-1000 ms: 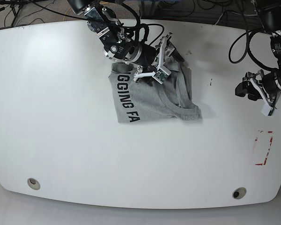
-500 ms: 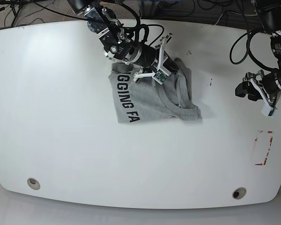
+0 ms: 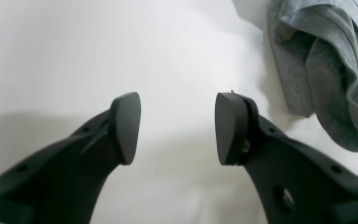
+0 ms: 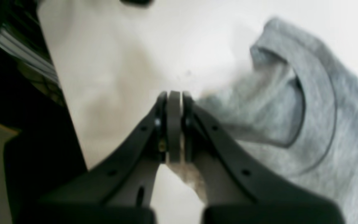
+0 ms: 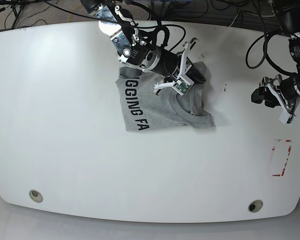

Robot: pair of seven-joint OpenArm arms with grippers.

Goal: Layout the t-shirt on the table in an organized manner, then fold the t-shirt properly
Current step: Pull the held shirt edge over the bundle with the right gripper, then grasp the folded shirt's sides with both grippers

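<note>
My right claw [image 4: 174,124] has shifted left, seemingly pinching the t-shirt [image 5: 160,102]; left claw [image 3: 177,127] hangs apart over the bench [image 5: 65,125].

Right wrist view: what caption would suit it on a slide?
Right gripper pinching a fold of the grey t-shirt above the white table.

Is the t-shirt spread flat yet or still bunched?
Still bunched: the t-shirt lies doubled over itself, lettering cut off at a fold, with the right end effector shut on a raised edge.
</note>
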